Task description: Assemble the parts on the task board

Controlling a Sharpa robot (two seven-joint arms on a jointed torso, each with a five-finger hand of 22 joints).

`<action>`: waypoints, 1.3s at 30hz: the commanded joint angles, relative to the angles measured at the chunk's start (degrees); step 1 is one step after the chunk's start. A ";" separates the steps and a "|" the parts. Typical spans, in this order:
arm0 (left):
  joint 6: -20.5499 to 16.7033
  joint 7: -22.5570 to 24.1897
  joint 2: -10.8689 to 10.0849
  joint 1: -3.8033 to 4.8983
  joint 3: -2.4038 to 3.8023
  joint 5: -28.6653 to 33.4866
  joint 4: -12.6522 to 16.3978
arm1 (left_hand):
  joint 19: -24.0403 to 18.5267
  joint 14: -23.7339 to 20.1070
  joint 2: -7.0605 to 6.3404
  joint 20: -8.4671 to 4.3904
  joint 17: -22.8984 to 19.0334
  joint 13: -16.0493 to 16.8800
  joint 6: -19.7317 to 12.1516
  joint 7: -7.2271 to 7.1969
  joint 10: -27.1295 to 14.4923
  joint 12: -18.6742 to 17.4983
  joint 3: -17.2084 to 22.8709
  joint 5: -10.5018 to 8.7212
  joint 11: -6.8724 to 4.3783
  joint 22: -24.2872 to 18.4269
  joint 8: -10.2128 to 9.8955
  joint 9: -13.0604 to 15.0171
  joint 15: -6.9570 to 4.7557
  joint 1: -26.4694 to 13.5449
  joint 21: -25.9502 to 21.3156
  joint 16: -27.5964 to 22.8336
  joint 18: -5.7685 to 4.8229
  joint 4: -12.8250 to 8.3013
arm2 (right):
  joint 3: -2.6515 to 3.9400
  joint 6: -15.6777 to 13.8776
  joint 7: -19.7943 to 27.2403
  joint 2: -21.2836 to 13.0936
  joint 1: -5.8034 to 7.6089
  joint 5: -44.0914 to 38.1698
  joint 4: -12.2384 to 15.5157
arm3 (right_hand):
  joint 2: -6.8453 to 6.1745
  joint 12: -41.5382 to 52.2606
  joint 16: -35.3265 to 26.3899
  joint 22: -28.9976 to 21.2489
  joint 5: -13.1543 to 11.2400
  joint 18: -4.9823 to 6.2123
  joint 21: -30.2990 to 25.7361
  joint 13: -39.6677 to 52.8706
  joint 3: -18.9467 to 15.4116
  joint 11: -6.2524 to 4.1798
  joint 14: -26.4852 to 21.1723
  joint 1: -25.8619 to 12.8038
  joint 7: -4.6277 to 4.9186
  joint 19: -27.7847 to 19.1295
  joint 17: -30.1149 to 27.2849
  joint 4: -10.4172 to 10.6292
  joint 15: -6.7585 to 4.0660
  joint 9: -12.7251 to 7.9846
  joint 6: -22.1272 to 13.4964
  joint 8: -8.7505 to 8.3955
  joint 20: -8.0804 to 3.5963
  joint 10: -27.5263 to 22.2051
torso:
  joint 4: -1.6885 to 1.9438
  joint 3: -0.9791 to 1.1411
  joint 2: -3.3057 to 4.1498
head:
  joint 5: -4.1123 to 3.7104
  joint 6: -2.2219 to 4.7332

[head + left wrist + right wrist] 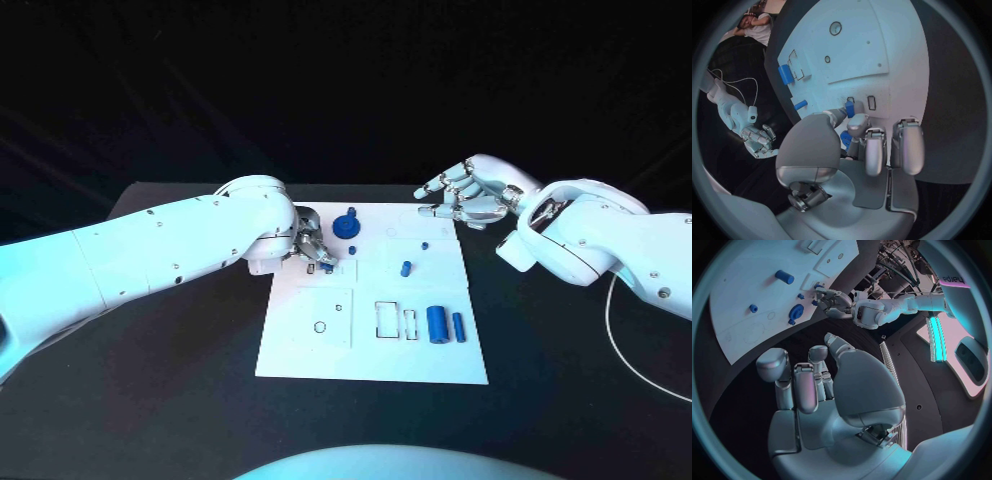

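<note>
While the left hand [310, 248] hovers over the task board [325, 352] at its far left part, its fingers [874, 150] curl down around a small blue part [846, 139], seemingly pinching it above the plate. Off the board's far right corner, the right hand [464, 197] hovers with fingers loosely apart, holding nothing. More blue parts lie on the board: a round piece [348, 226], three short pegs [407, 267] and two cylinders [449, 325]. Beneath is the black tabletop [173, 400].

Robotics lab or test cell: black table [173, 400] ringed by black curtains [346, 80], white task board [325, 345] with cut-out slots, loose white cable [635, 350], teal-lit equipment panel [937, 337] behind.
</note>
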 commanded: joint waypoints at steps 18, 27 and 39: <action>4.43 0.02 -0.95 -0.82 -0.39 -1.31 0.59 | 2.12 6.02 -0.07 0.21 15.09 0.04 0.14 -0.60 0.56 0.32 10.31 0.21 -0.22 4.47 0.44 0.51 0.28 -0.48 0.08 0.14 -0.40 -10.11 | -0.01 1.36 0.40 0.09 -0.14 -0.29 -0.17 | 0.07 -0.13 -0.21 -0.24 0.14 0.75 -0.51 -0.11 0.22 -0.24 2.90 0.06 -0.10 -0.53 0.18 0.19 0.09 0.00 0.39 0.23 -0.02 -0.15 | 0.00 0.02 0.00 | -0.12 -0.18; 3.73 0.06 -0.54 -0.82 -0.39 -1.29 0.51 | 2.04 6.02 -0.26 0.19 15.09 0.23 0.24 -0.63 0.74 0.51 10.67 0.49 -0.25 4.31 0.58 0.70 0.26 -0.76 -0.04 0.14 -0.36 -10.39 | -0.02 1.41 0.44 0.22 -0.17 -0.30 -0.22 | 0.07 -0.13 -0.21 -0.24 0.14 0.75 -0.51 -0.11 0.22 -0.24 2.90 0.06 -0.10 -0.53 0.18 0.19 0.09 0.00 0.39 0.23 -0.02 -0.15 | 0.00 0.04 0.01 | -0.13 -0.37; 5.05 -0.28 0.49 -0.78 -0.41 1.06 -1.10 | 2.10 6.02 0.19 0.13 15.09 0.52 0.98 -0.89 1.18 1.00 10.69 0.95 -0.38 4.58 1.17 1.58 0.19 -5.87 0.04 0.14 -0.41 -8.49 | -0.02 1.52 0.31 0.30 -0.18 -0.34 -0.22 | 0.05 -0.19 -0.25 -0.29 0.11 0.76 -0.55 -0.18 0.22 -0.24 2.90 0.01 -0.11 -0.54 0.14 0.21 0.09 -0.01 0.39 0.22 -0.02 -0.17 | 0.04 0.14 0.03 | -0.14 -0.57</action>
